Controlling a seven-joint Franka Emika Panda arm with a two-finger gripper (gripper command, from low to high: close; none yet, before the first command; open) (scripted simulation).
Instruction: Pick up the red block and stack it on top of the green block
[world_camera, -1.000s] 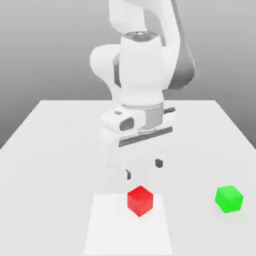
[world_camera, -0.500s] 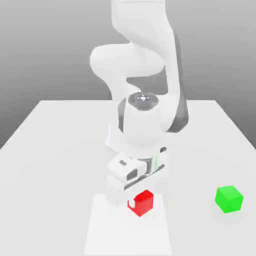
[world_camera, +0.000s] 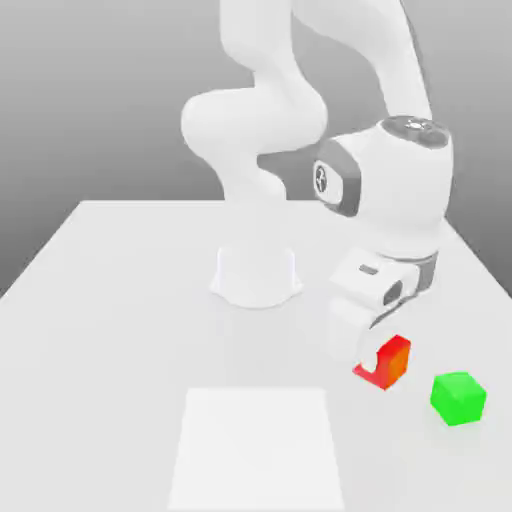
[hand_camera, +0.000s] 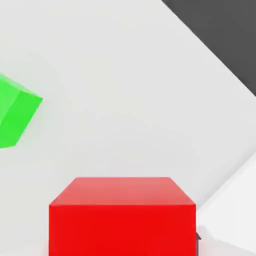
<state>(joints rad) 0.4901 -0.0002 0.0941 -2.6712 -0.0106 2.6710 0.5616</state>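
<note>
Gripper (world_camera: 378, 362) clenched on the red block (world_camera: 388, 362): the exterior view has the white hand hanging over the table (world_camera: 120, 300) with the cube nipped beneath it, partly masked by the hand's casing. From the block, the green block (world_camera: 458, 398) lies toward four o'clock, near but apart, resting on the tabletop by itself.

Seen from the hand view, the red block (hand_camera: 122, 215) looms close with its top face and one side lit, and the green block (hand_camera: 15, 112) sits toward ten o'clock of it, with bare table (hand_camera: 125, 75) between them. That camera also catches a dark strip beyond the table's edge at about one o'clock, which the exterior view does not give at that spot.

In the exterior view the table's right edge leaves the frame beyond the green block, at roughly one o'clock of it, so room is tighter on that side. A pale square patch (world_camera: 258, 448) lies on the table toward eight o'clock of the held cube, flat. The arm's round base (world_camera: 256, 275) stands at about ten o'clock, well apart. Nothing sits between the two cubes.
</note>
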